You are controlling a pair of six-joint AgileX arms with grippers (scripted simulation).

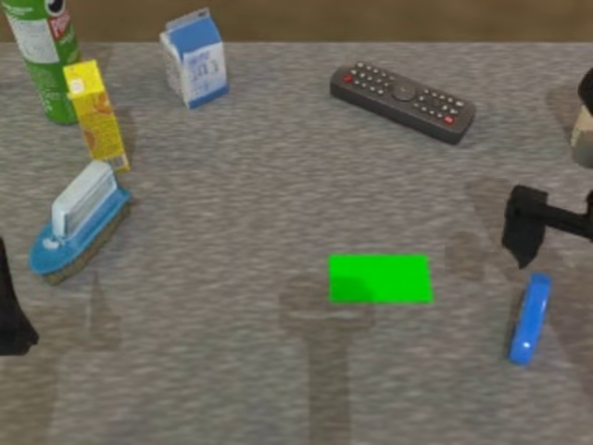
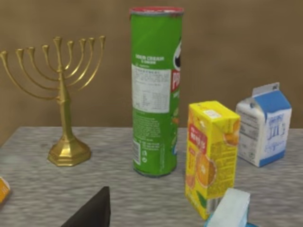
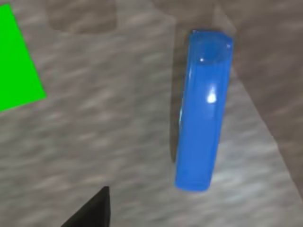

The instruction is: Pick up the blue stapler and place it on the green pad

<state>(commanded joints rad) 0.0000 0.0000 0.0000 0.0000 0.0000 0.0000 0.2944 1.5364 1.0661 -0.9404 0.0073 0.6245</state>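
From above, the blue stapler (image 1: 530, 318) lies flat near the table's right edge, its long axis running nearly front to back and tilted slightly, the far end leaning right. The right gripper (image 1: 524, 225) hangs just beyond that far end, apart from it; whether its fingers are spread or closed I cannot tell. The green pad (image 1: 381, 279) lies to the gripper's left and nearer the front, well apart from the stapler. The left gripper (image 1: 11, 315) sits parked at the left edge, mostly cut off, its fingers impossible to read.

Through the left wrist camera, a tall green can (image 2: 155, 92), a brass candelabrum (image 2: 60, 94), a yellow juice carton (image 2: 211, 159) and a blue-and-white milk carton (image 2: 264, 125) stand on the table; only a dark finger tip shows.

Through the right wrist camera, the stapler (image 3: 202, 111) fills the middle lengthwise, untouched, with a corner of the pad (image 3: 14, 64) cut off at the edge.
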